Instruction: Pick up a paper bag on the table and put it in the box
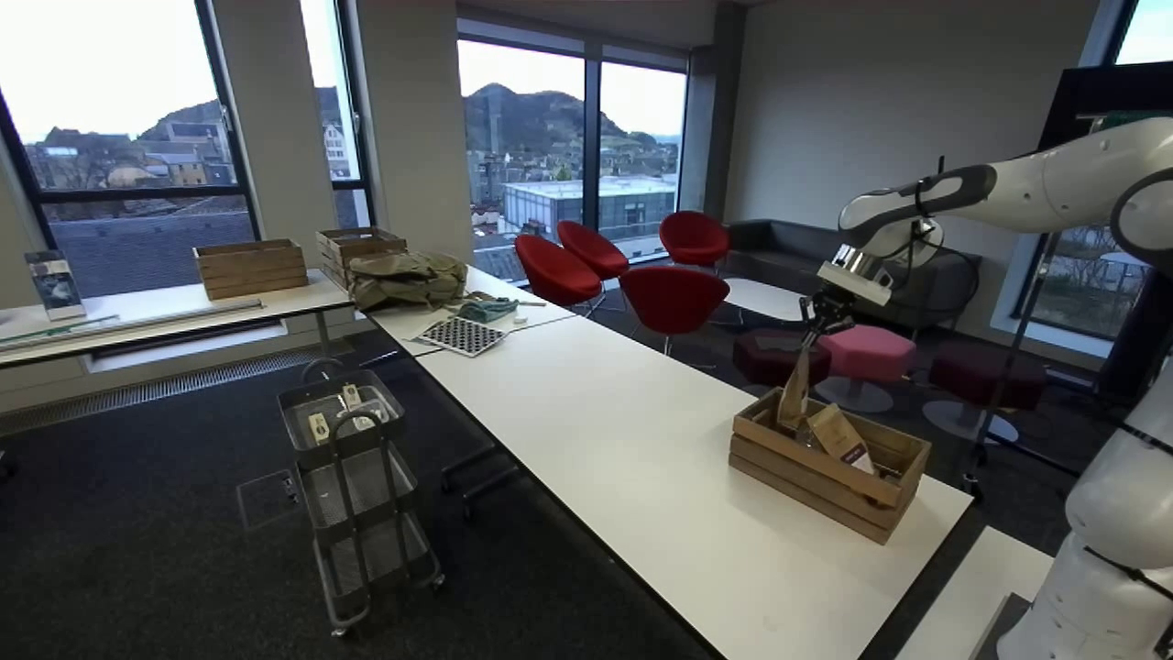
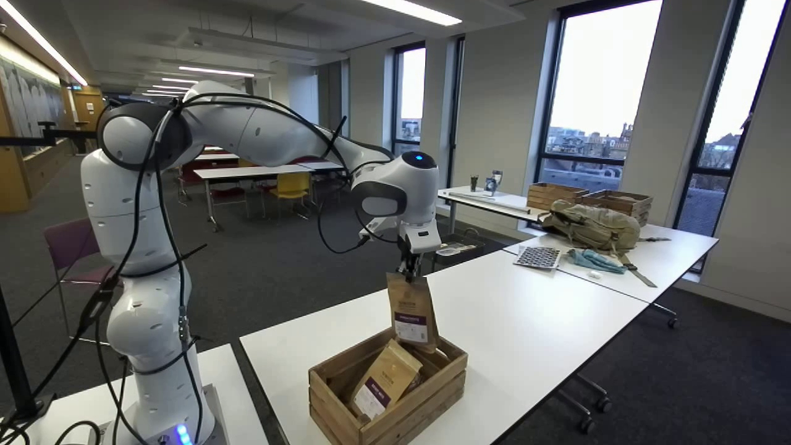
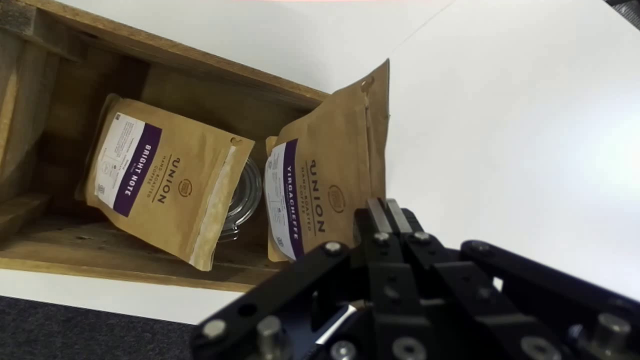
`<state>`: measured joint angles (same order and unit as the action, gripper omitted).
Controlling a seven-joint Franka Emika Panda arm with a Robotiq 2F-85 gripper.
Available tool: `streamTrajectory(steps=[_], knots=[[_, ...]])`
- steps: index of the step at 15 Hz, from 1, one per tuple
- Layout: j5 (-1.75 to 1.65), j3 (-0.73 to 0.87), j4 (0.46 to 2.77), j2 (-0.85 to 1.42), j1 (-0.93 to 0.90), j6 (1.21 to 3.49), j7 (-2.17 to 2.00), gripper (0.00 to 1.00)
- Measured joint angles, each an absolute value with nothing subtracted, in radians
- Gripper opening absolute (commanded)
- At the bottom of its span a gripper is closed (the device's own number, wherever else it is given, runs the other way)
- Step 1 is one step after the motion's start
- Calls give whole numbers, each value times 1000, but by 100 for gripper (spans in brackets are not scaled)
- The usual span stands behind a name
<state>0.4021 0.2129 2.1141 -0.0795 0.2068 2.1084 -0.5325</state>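
The bag (image 2: pixel 413 316) is straight beneath the hand (image 2: pixel 408 275), and the coming move turns on that: its top edge is pinched in the hand, the jaws drawn narrow on it, and its long axis runs near upright with a slight lean. In both exterior views its foot is inside the rim of the box (image 2: pixel 429 395); whether it touches the bottom I can't make out.

I'd call this the lowering, nearly done. What seems wanted is a short drop straight down, a release, then the hand up.

The bag is at the end of the box farther from the robot base (image 2: pixel 157 402), just beside the end wall; that edge looks likeliest to catch it. On its other side a second bag (image 3: pixel 165 170) lies slanted, with a clear tub (image 3: pixel 250 187) showing in the gap, so there's little room to swing that way. Past the end wall the desk (image 2: pixel 525 321) runs on, and a drift outward might leave the bag hung on the rim. Upward looks the roomiest way out.
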Motion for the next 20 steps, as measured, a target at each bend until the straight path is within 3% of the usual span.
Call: streamTrajectory(steps=[20], knots=[[694,185,1971,207,202,2108,-283,0]])
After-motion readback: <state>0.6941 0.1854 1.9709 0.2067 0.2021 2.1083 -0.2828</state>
